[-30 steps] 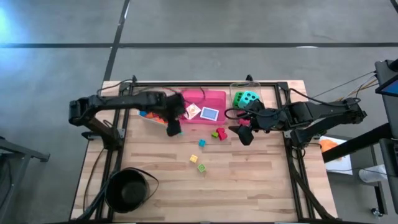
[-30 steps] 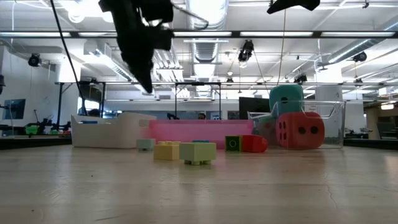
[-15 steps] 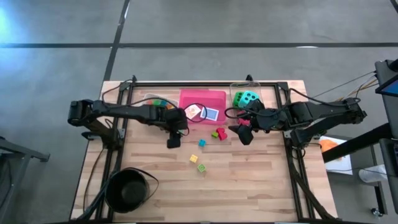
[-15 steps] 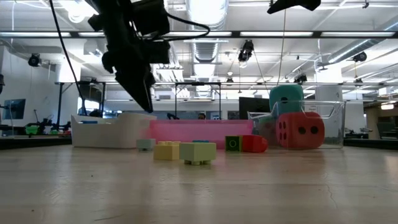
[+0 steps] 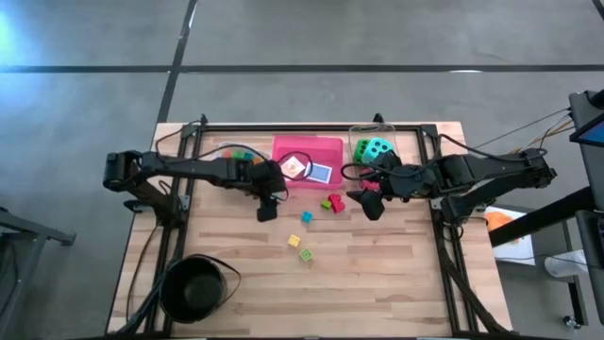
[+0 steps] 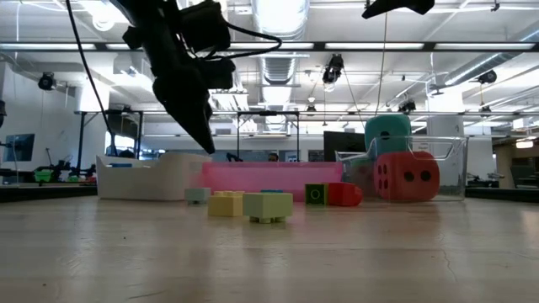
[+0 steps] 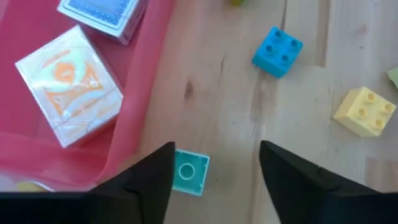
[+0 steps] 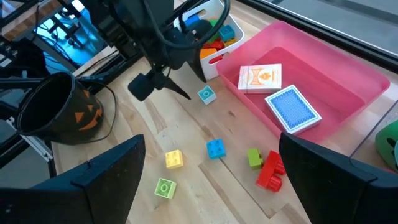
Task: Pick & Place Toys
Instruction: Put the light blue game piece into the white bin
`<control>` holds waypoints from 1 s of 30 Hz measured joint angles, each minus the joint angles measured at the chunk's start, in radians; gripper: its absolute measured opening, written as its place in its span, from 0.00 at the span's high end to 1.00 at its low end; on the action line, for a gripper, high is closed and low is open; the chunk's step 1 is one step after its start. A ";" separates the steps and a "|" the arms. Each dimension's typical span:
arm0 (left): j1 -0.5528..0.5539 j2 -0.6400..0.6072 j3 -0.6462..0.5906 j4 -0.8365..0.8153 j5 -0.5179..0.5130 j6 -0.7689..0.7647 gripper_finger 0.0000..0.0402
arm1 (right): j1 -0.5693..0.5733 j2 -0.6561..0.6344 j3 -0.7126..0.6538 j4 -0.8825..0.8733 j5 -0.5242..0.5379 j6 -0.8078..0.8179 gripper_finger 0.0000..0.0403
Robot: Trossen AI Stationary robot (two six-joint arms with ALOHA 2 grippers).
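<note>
My left gripper (image 5: 267, 210) (image 6: 205, 145) hangs open above the table just in front of the pink tray (image 5: 311, 149). A small teal block (image 7: 189, 172) lies on the table below, between its fingers and untouched. Two cards (image 7: 68, 102) (image 7: 102, 15) lie in the pink tray. Blue (image 5: 306, 217), yellow (image 5: 293, 242), light green (image 5: 306, 255), green (image 5: 326, 202) and red (image 5: 336, 203) blocks lie loose on the wood. My right gripper (image 5: 371, 205) (image 8: 211, 186) is open and empty above the table, near a red die (image 6: 406, 177). Green and teal dice (image 5: 375, 149) sit in the clear tray.
A white tray (image 5: 236, 155) with several blocks stands left of the pink tray. A black round bowl (image 5: 193, 288) sits at the near left corner. A black frame (image 5: 311, 127) runs along the table's far and side edges. Bare wood lies in front of the loose blocks.
My left gripper has come down from above the trays toward the table and a little toward the near edge, then edged right. It now hangs over the teal block. The far part of the white tray, covered by the arm before, now shows.
</note>
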 joint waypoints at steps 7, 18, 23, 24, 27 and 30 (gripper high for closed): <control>-0.008 0.006 -0.005 0.003 -0.024 0.093 0.20 | 0.000 0.000 0.000 -0.001 -0.001 0.000 0.10; -0.011 0.107 0.004 0.011 -0.035 0.113 0.16 | 0.000 0.000 0.000 -0.003 -0.003 -0.003 0.10; -0.007 0.133 0.003 0.009 -0.036 0.127 0.16 | 0.000 0.000 0.000 -0.007 -0.004 -0.004 0.10; -0.007 0.141 0.002 0.008 -0.036 0.133 0.16 | 0.000 0.000 0.000 -0.007 -0.004 -0.003 0.10; -0.007 0.167 0.000 0.008 -0.036 0.136 0.16 | 0.000 0.000 0.000 -0.008 -0.008 -0.003 0.10; -0.006 0.183 -0.003 0.014 -0.040 0.140 0.16 | 0.000 0.000 0.000 -0.009 -0.008 -0.004 0.10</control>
